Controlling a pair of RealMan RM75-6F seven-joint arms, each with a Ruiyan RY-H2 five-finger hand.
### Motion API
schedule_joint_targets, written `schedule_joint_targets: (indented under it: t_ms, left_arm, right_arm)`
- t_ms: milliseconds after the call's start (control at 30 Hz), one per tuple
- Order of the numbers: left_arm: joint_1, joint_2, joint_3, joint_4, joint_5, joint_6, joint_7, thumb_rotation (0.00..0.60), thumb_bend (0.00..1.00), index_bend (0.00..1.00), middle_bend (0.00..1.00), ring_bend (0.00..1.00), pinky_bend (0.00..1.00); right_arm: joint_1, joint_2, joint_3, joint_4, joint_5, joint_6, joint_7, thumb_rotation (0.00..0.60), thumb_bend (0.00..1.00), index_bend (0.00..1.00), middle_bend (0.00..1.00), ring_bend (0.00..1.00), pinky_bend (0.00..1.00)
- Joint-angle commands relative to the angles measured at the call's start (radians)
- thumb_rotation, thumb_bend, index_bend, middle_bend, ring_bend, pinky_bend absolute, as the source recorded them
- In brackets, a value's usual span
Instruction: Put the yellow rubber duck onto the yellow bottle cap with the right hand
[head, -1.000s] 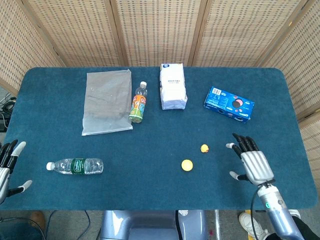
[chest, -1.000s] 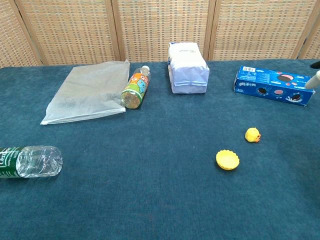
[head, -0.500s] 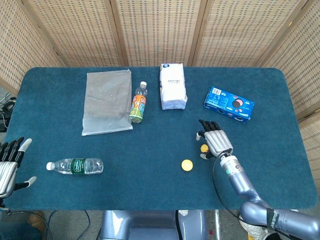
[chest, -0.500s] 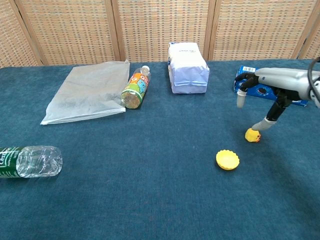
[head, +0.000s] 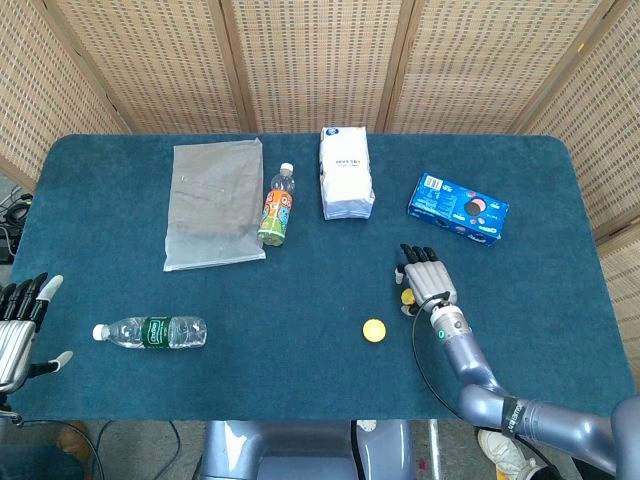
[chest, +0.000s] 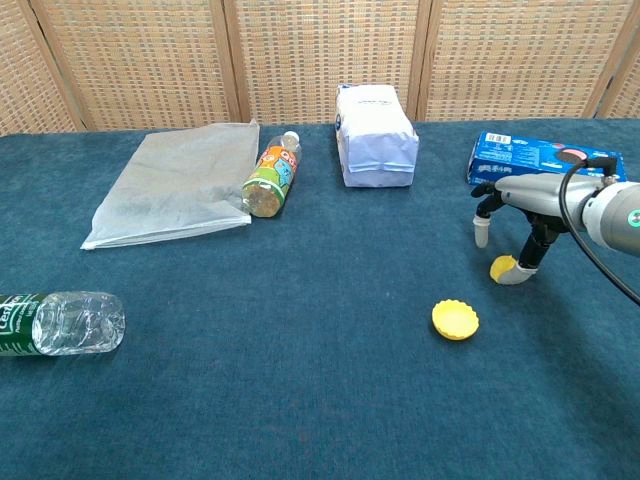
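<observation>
My right hand (chest: 525, 215) down on the table (head: 310, 300) with one fingertip touching the yellow rubber duck (chest: 501, 268), I cannot tell if it grips it, yellow bottle cap (chest: 455, 319) close by, my left hand (head: 20, 325) open.

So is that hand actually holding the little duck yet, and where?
Not clearly. The right hand is over the duck, with one fingertip touching its right side and the others apart. The duck sits on the table. The left hand holds nothing.
</observation>
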Motion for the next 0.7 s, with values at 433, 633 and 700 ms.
schedule_joint_targets:
  t_ms: [433,633,700]
  left_arm:
    - [0.001,0.0,0.004,0.002,0.001,0.008,-0.003,0.6,0.0,0.0,0.0,0.0,0.0]
    - [0.002,-0.002,0.005,0.006,-0.004,0.007,-0.001,0.6,0.0,0.0,0.0,0.0,0.0]
    - [0.001,-0.003,0.005,0.007,-0.005,0.006,0.0,0.6,0.0,0.0,0.0,0.0,0.0]
  right_arm:
    - [0.017,-0.006,-0.045,0.036,0.049,0.009,-0.022,0.6,0.24,0.44,0.0,0.0,0.0]
    - [0.02,-0.013,-0.048,0.054,0.059,0.0,-0.002,0.6,0.24,0.47,0.0,0.0,0.0]
    - [0.022,-0.015,-0.049,0.059,0.06,-0.003,0.003,0.6,0.24,0.51,0.0,0.0,0.0]
